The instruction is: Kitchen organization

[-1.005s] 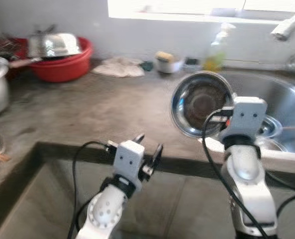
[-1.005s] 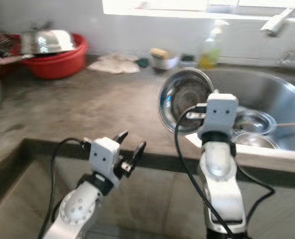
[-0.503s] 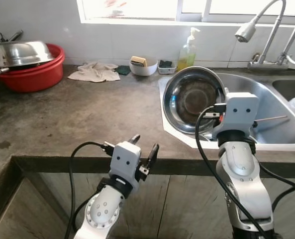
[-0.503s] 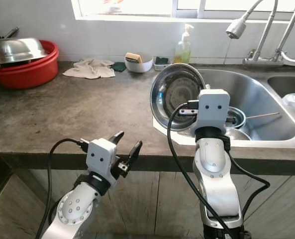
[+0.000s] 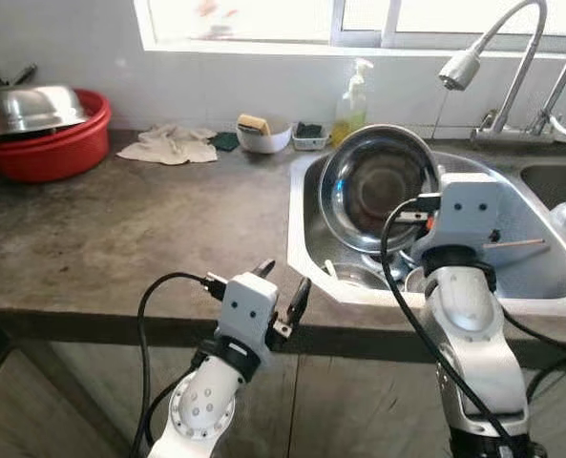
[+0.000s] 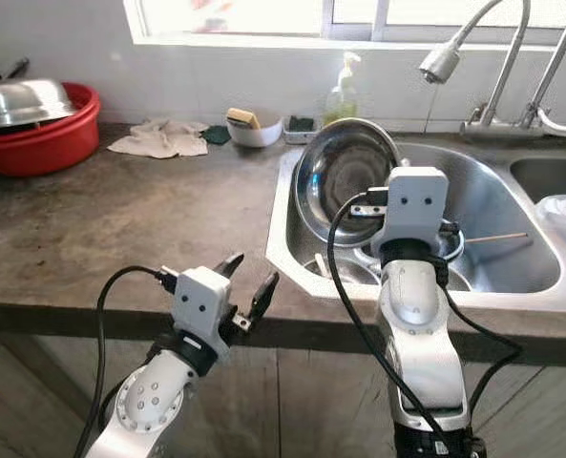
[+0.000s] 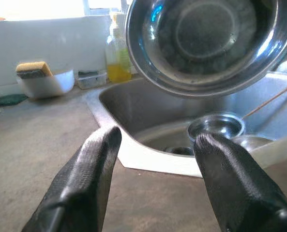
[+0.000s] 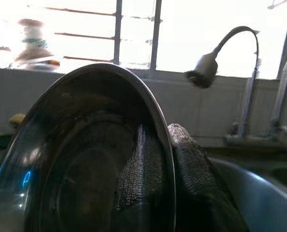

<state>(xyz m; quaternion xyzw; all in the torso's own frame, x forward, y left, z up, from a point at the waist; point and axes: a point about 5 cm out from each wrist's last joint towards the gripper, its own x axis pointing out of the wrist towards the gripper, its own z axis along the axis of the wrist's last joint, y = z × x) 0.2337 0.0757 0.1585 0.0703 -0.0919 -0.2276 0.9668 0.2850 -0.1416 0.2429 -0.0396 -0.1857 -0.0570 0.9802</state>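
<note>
Right gripper [image 8: 167, 159] is pinching the rim of a steel bowl [image 5: 378, 187], one finger inside and one outside the wall, clearest in the wrist view. Bowl's tipped up on edge w/ its inside facing the robot, held over the near left part of the sink [image 5: 540, 272], roughly 1 o'clock from the robot. Inside of the bowl looks dull and brownish, can't tell if that's residue or just reflection.

Left gripper [image 5: 281, 291] hangs low at about 11 o'clock, just in front of the counter [image 5: 120, 239] edge, fingers spread apart w/ nothing between them.

Containers:
- Sink basin: a few smaller steel dishes [image 7: 216, 126] piled at the bottom, below the held bowl, plus a thin stick-like thing [image 6: 497, 237] lying across them. Can't tell what's in the dishes.
- Red basin [image 5: 49, 143] at the far left of the counter, ~10 o'clock, w/ a big steel pot or bowl [image 5: 30, 107] sitting in it, upside down by the look of it.
- Small white bowl [image 5: 262, 139] by the back wall at 12 o'clock, yellow sponge [image 5: 253, 123] sitting in it.
- Little tray [image 5: 310, 139] just beside it w/ something dark green in it.
- Soap bottle [image 5: 352, 100] w/ yellowish liquid, upright, next to the tray.

Crumpled rag [image 5: 173, 144] lies between the red basin and the white bowl. Faucet [image 5: 473, 57] arches over the sink at 1–2 o'clock.
</note>
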